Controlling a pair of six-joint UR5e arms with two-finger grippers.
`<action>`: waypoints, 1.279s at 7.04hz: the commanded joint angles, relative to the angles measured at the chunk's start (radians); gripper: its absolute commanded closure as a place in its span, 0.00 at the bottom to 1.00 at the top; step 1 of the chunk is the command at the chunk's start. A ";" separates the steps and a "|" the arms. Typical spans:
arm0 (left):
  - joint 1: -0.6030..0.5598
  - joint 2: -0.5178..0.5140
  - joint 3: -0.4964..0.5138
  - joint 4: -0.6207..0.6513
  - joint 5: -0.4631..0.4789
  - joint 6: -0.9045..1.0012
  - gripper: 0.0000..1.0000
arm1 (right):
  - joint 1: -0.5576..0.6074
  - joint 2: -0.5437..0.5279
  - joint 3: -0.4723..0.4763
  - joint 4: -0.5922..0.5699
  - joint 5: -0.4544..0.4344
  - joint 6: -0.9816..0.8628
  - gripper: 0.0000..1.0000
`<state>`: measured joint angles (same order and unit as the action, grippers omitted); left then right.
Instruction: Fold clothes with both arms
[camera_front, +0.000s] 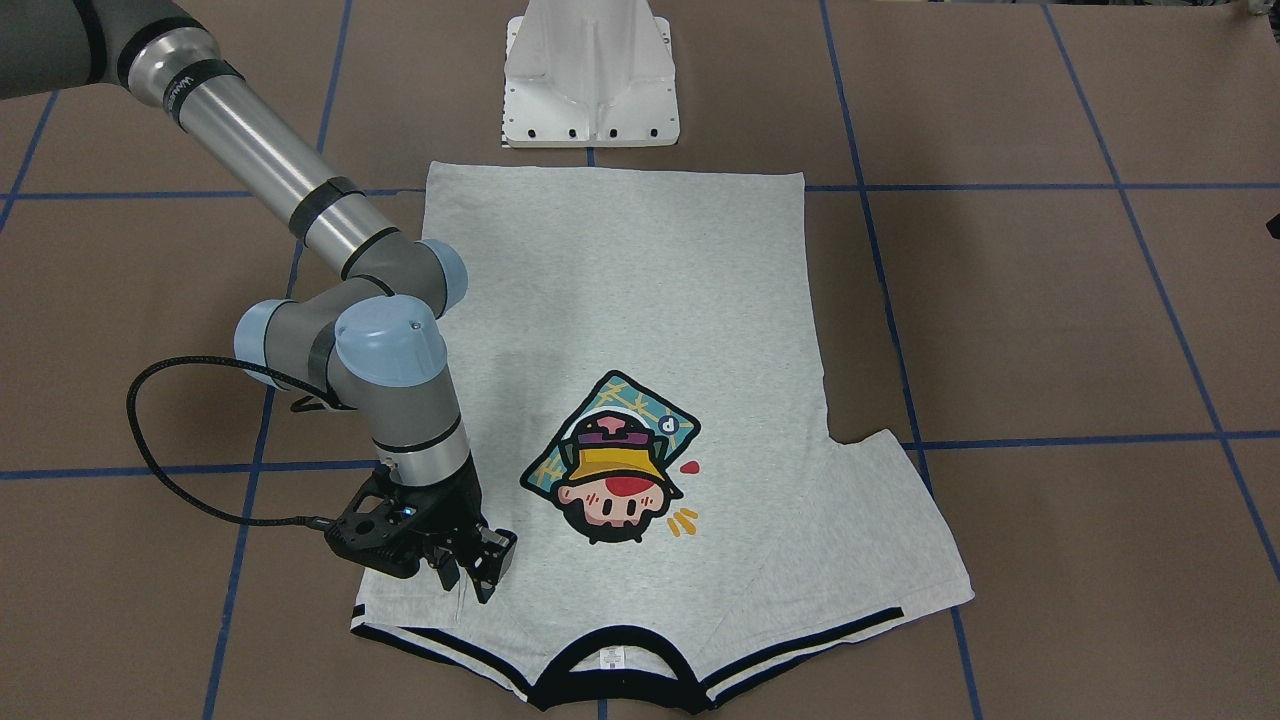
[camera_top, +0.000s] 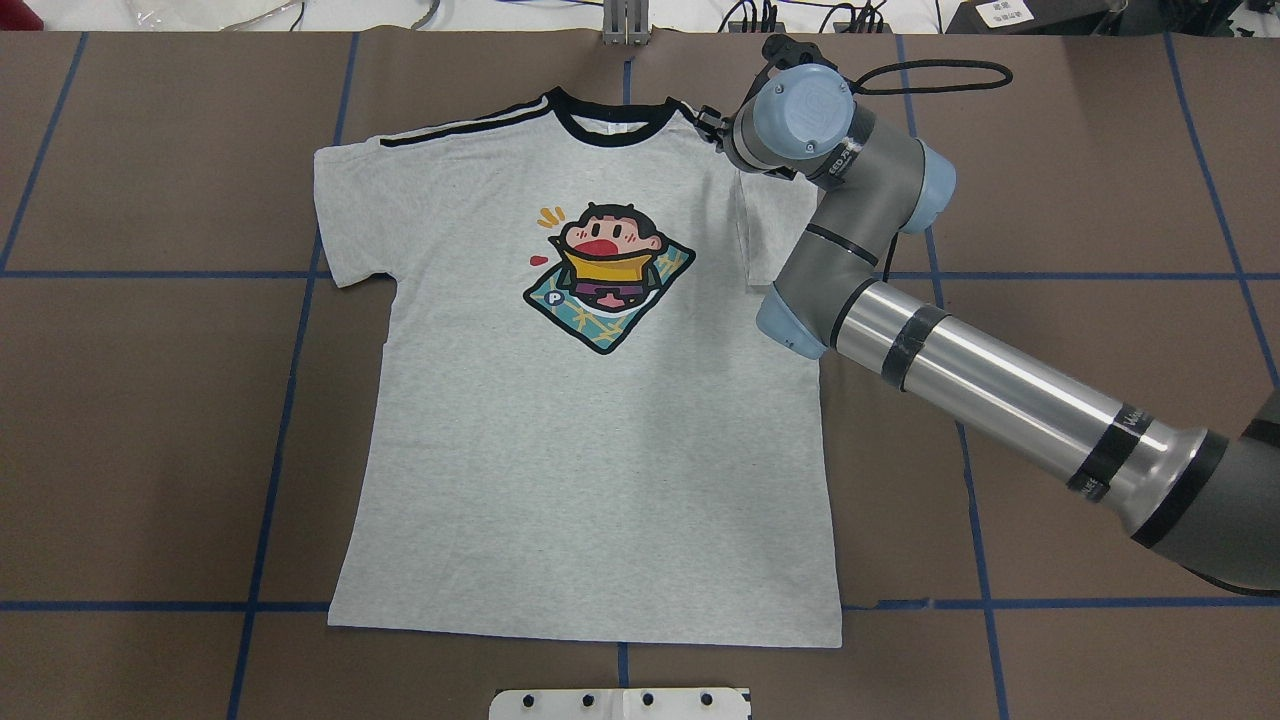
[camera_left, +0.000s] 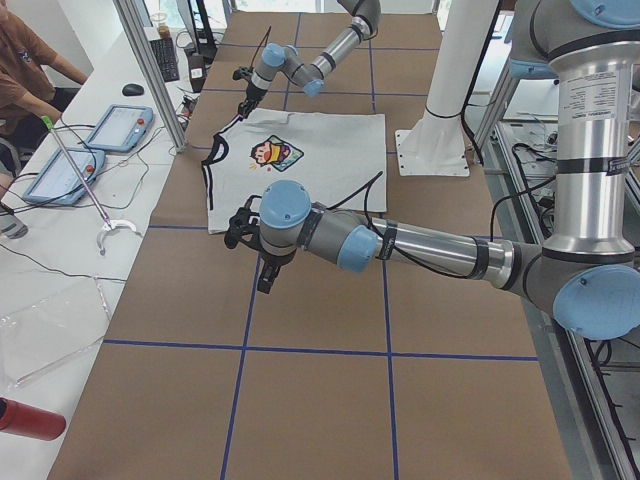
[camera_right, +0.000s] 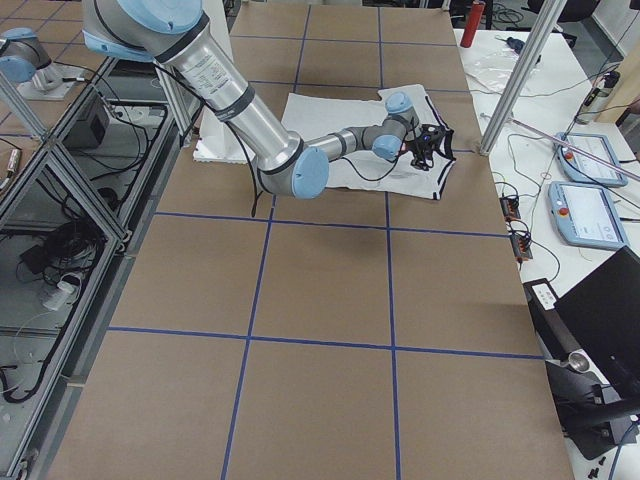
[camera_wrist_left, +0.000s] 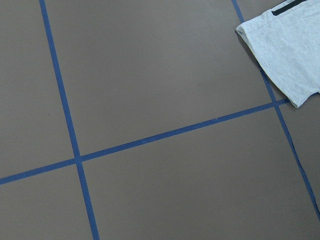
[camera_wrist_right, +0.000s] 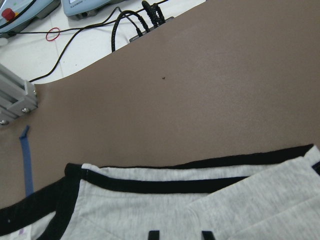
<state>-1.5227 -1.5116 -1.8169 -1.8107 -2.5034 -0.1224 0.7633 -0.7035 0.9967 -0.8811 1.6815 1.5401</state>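
Note:
The light grey T-shirt (camera_top: 600, 450) lies flat, print up, on the brown table, collar away from the robot. Its sleeve on the robot's right is folded in over the body (camera_top: 770, 215); the other sleeve (camera_front: 890, 530) lies spread out. My right gripper (camera_front: 475, 580) hovers low over the folded sleeve's inner edge, short of the shoulder stripes. In the right wrist view its two fingertips (camera_wrist_right: 153, 235) stand apart, empty, so it is open. My left gripper (camera_left: 265, 275) hangs over bare table well off the shirt's spread sleeve (camera_wrist_left: 290, 55). It is open.
A white pedestal block (camera_front: 592, 75) stands at the hem end of the shirt. Blue tape lines (camera_top: 290, 400) grid the table. Beyond the collar-side edge are tablets (camera_left: 120, 125), cables and an operator (camera_left: 30, 60).

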 joint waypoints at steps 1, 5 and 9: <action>0.060 -0.069 0.013 -0.012 0.008 -0.139 0.00 | 0.132 -0.112 0.220 -0.136 0.301 -0.015 0.00; 0.289 -0.382 0.244 -0.088 0.066 -0.464 0.00 | 0.438 -0.452 0.667 -0.459 0.709 -0.469 0.00; 0.381 -0.639 0.797 -0.563 0.279 -0.730 0.01 | 0.587 -0.605 0.674 -0.487 0.804 -0.742 0.00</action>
<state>-1.1721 -2.0872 -1.1513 -2.2341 -2.3296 -0.7792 1.3248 -1.2781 1.6713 -1.3619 2.4713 0.8479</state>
